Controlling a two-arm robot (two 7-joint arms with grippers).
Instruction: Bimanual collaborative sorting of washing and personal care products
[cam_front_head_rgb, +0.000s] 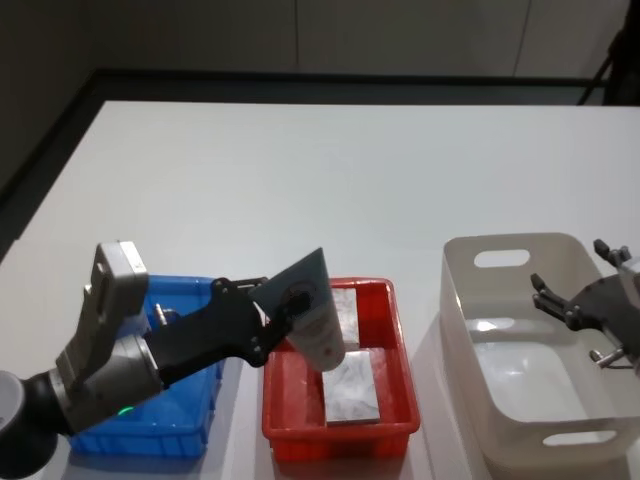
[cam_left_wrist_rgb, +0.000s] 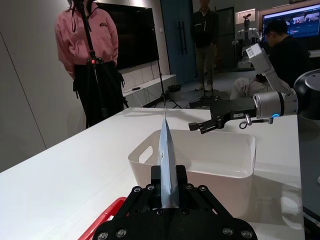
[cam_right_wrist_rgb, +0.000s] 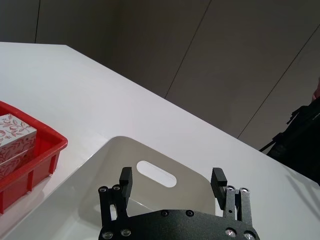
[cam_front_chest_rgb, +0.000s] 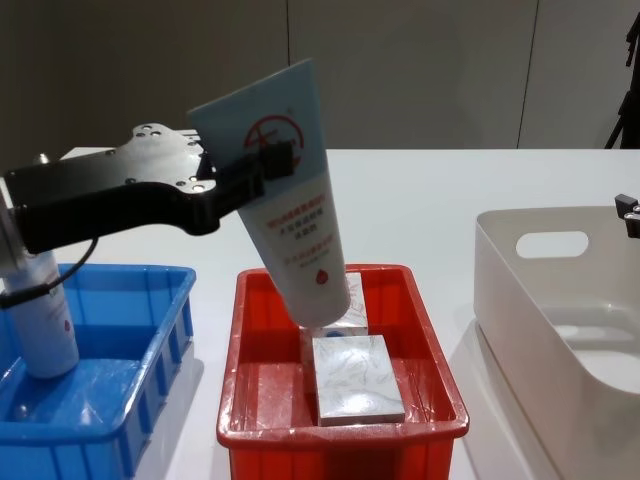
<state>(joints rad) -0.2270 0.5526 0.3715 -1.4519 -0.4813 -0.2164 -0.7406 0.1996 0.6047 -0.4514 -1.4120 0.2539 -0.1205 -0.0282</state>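
Left claw (cam_left_wrist_rgb: 169, 192): closest to the lens in its own wrist view, clamped on the tube (cam_left_wrist_rgb: 165, 155), which shows edge-on there.
Tube: held up in the air and tilted, flat sealed end up, round end down over the red bin (cam_front_chest_rgb: 330, 432); the claw pinches it on the upper half, across the round logo.
Boxes: two flat patterned ones lie in the red bin, one in front (cam_front_chest_rgb: 355, 375) and one behind (cam_front_chest_rgb: 350, 300); the tube's lower end hangs just above the back one, and I cannot tell whether they touch.
Second tube (cam_front_chest_rgb: 45, 325): stands upright in the blue bin (cam_front_chest_rgb: 100, 440), left of the red bin.
White bin (cam_front_chest_rgb: 560, 320): on the right, apart from the red bin.
Right claw (cam_right_wrist_rgb: 172, 180): over the white bin, fingers spread with nothing between them.
Risk: the pinch sits high on a soft, slippery tube, so the heavy end may swing or slide out; let go here, it would likely land among the boxes, probably the wrong bin. A low sweep leftward could knock the red bin's wall.
Views: the chest view shows the second tube, which the left arm covers in the head view; the left wrist view shows the right claw above the white bin from across the table (cam_front_head_rgb: 300, 180).
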